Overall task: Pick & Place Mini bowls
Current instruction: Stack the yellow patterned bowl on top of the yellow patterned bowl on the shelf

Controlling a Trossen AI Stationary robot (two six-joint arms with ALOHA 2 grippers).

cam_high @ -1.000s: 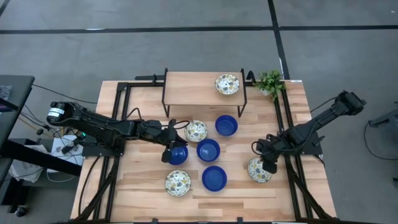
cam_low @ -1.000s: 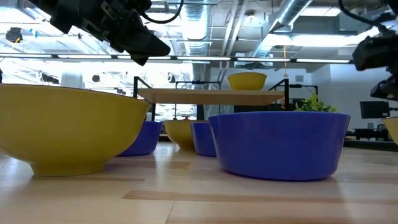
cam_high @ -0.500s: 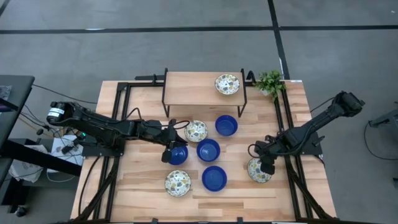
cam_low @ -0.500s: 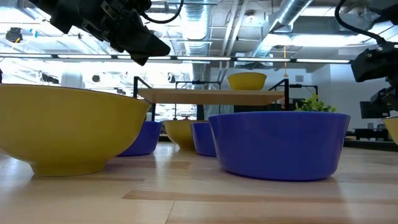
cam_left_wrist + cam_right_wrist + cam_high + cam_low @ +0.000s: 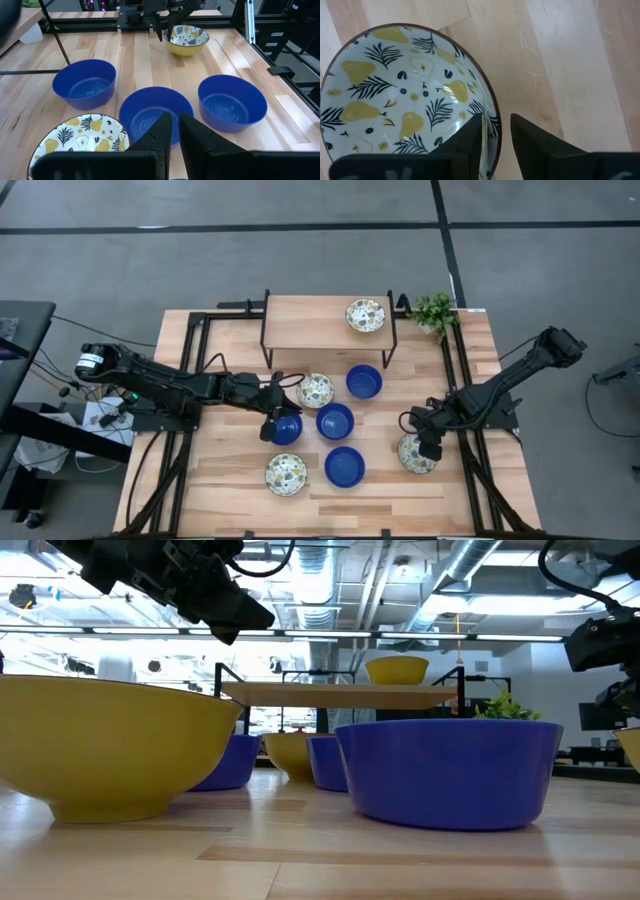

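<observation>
Two grippers had barely moved: we saw the right gripper (image 5: 495,134) settle, jaws slightly apart astride the rim of a patterned bowl (image 5: 416,453) near the table's right edge, while the left gripper (image 5: 275,420) hung shut and empty above a blue bowl (image 5: 287,429), so one lift seemed imminent.

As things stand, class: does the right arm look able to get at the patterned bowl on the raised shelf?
Probably not easily. The right gripper sits low over a patterned bowl near the table's right edge, and the shelf bowl lies far across, beyond the blue bowl and the shelf's black frame.
</observation>
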